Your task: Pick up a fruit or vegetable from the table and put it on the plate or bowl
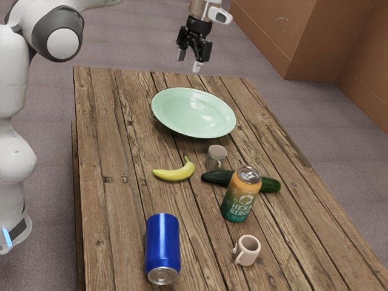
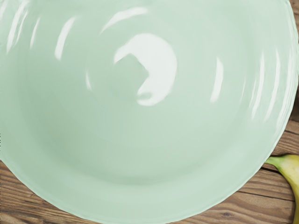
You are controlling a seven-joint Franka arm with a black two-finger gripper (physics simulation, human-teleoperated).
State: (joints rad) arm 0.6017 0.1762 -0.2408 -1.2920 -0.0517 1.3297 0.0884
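A pale green plate (image 1: 193,111) lies on the wooden table (image 1: 103,151), and its glossy bare surface (image 2: 140,140) spreads under my hand in the wrist view. My gripper (image 1: 190,60) hangs well above the plate's far rim, open, with nothing between its fingers. A yellow banana (image 1: 175,172) lies on the table in front of the plate; its tip (image 2: 286,170) shows just past the plate's rim. A dark green cucumber (image 1: 220,177) lies to the exterior view's right of the banana, partly behind a can.
A small grey cup (image 1: 216,157) stands between the plate and the cucumber. A green and orange can (image 1: 240,194) stands upright in front of the cucumber. A blue can (image 1: 162,247) lies on its side near the front edge, with a white mug (image 1: 247,250) beside it. Cardboard boxes (image 1: 315,36) stand at the back right.
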